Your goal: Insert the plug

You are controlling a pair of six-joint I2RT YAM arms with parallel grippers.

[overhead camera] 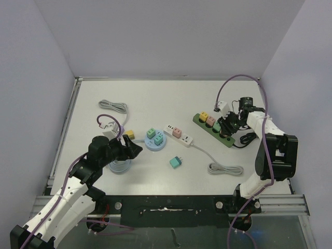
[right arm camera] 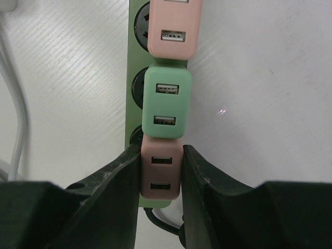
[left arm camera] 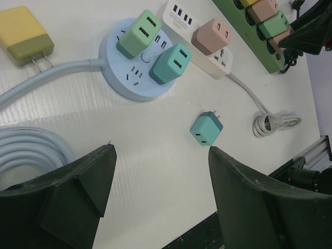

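My right gripper [right arm camera: 161, 171] is shut on a pink plug [right arm camera: 161, 168] at the near end of the green power strip [right arm camera: 133, 57]. The plug sits against the strip, right beside a green plug [right arm camera: 166, 104] and another pink plug [right arm camera: 173, 26] that are plugged in. I cannot tell how deep its prongs are. In the top view the right gripper [overhead camera: 226, 127] is over the strip [overhead camera: 199, 119]. My left gripper [left arm camera: 162, 155] is open and empty above bare table, near a loose teal plug [left arm camera: 206, 128] that also shows in the top view [overhead camera: 176, 162].
A round blue power strip [overhead camera: 155, 147] holds two green plugs. A white strip [overhead camera: 179, 134] holds a pink plug. A yellow plug [overhead camera: 129, 135] lies by the left gripper [overhead camera: 132, 148]. Cable coils lie at the left [overhead camera: 120, 166], back [overhead camera: 114, 107] and right [overhead camera: 225, 169].
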